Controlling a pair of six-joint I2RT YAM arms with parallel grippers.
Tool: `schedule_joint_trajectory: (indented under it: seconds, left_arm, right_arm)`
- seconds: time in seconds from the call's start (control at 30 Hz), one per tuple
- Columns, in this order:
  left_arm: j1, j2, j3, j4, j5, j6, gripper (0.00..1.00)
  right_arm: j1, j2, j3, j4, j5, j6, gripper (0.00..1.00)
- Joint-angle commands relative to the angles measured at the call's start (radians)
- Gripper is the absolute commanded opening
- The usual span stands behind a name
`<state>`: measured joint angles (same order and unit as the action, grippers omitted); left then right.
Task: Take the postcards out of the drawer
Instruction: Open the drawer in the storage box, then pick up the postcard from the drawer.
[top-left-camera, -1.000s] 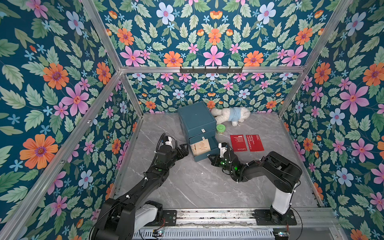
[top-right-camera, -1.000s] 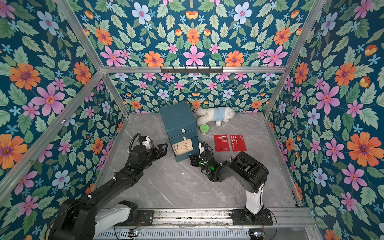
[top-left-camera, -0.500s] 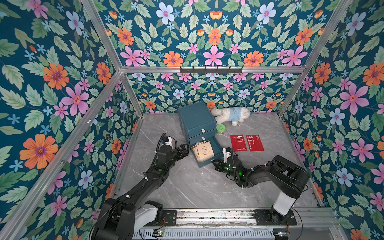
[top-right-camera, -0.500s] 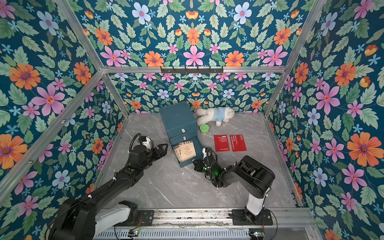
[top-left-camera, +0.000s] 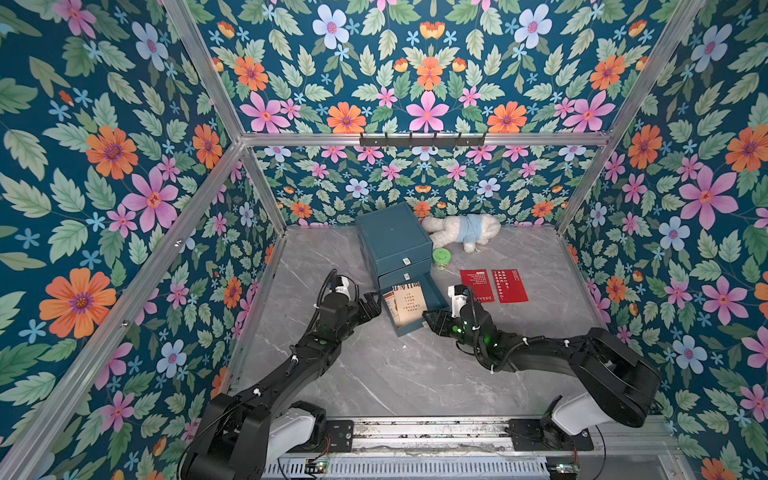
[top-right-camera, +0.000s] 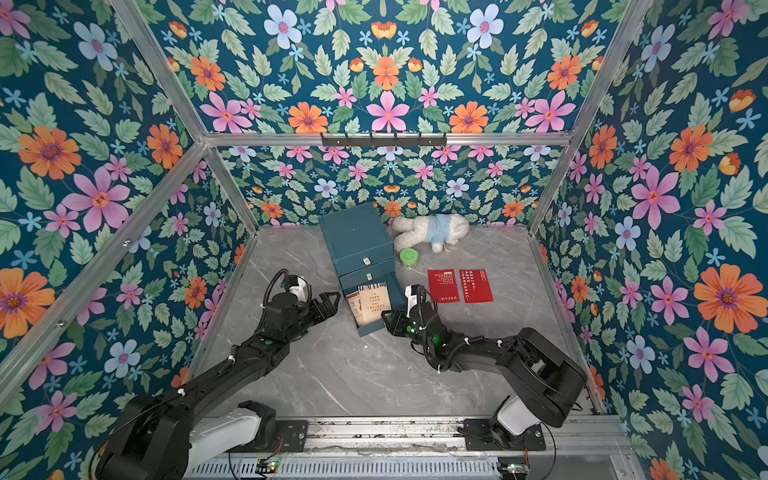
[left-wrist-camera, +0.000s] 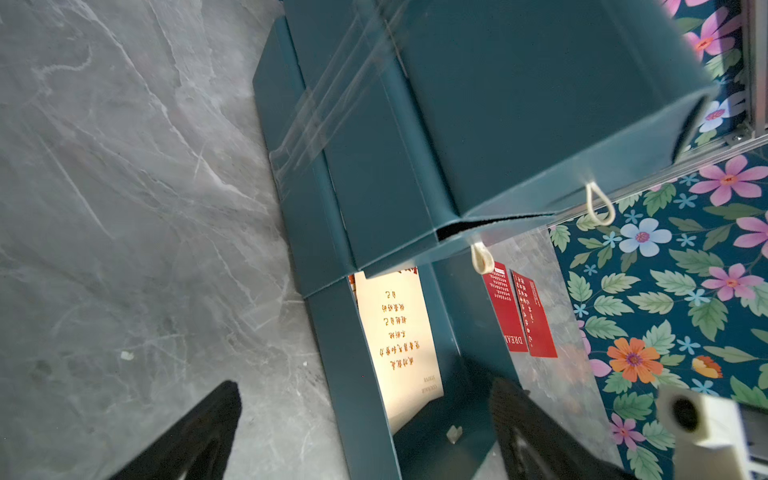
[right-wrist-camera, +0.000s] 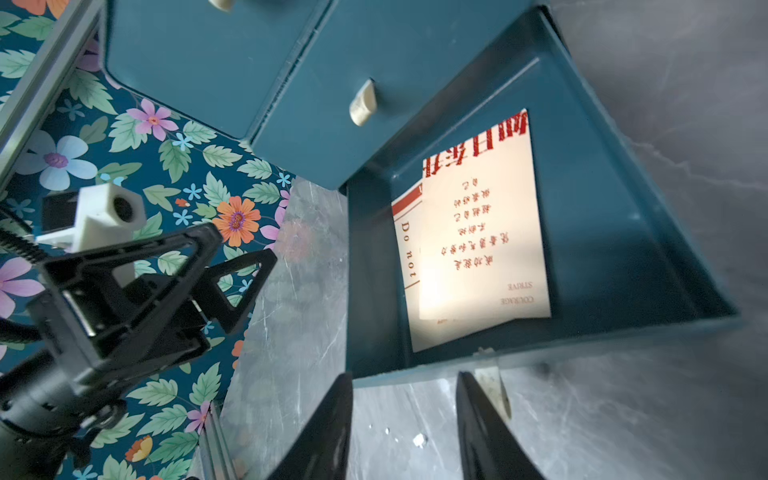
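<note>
The teal cabinet's (top-left-camera: 392, 237) bottom drawer (top-left-camera: 409, 330) stands pulled out. Two cream postcards (top-left-camera: 409, 301) (right-wrist-camera: 482, 232) lie overlapped inside it; the lower one (right-wrist-camera: 407, 249) shows only one edge. Two red postcards (top-left-camera: 478, 284) (top-left-camera: 509, 284) lie flat on the table to the cabinet's right. My right gripper (top-left-camera: 432, 322) (right-wrist-camera: 404, 376) is open just in front of the drawer's front wall. The drawer's pull tab (right-wrist-camera: 492, 386) hangs free beside one finger. My left gripper (top-left-camera: 374, 305) (left-wrist-camera: 365, 385) is wide open and empty, just left of the drawer, above the table.
A white plush toy (top-left-camera: 461, 230) lies at the back wall right of the cabinet. A small green tub (top-left-camera: 440, 258) stands between it and the red cards. A hook rail (top-left-camera: 422, 139) is on the back wall. Floral walls close in three sides.
The right gripper drew the bottom drawer out toward the front, then opened and let go of the pull tab. The cream cards now show more fully. The left arm has stayed put.
</note>
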<state>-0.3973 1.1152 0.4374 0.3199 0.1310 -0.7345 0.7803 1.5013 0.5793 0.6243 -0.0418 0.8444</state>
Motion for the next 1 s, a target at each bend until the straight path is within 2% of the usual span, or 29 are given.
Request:
schedule_joint_trajectory:
  seconds: [0.0,0.17,0.4,0.57,0.8,0.97]
  left_arm:
    - [-0.019,0.005,-0.011,0.019,-0.02,-0.017,0.96]
    - [-0.049,0.019,-0.044,0.07,-0.026,-0.042,0.94]
    - [-0.107,0.058,-0.077,0.146,-0.066,-0.055,0.88]
    - [-0.117,0.102,-0.088,0.198,-0.072,-0.06,0.85]
    - [-0.12,0.154,-0.075,0.233,-0.068,-0.042,0.81]
    - [-0.119,0.179,-0.072,0.244,-0.059,-0.031,0.79]
  right_arm:
    - [-0.001,-0.031,0.067,-0.218,0.023,-0.075,0.47]
    - [-0.036,0.017,0.246,-0.425,-0.031,-0.127,0.5]
    - [-0.091,0.146,0.437,-0.588,-0.097,-0.169,0.51]
    - [-0.095,0.287,0.555,-0.687,-0.123,-0.188,0.51]
    - [-0.099,0.401,0.679,-0.807,-0.095,-0.217,0.51]
    - [-0.102,0.472,0.768,-0.905,-0.028,-0.26,0.53]
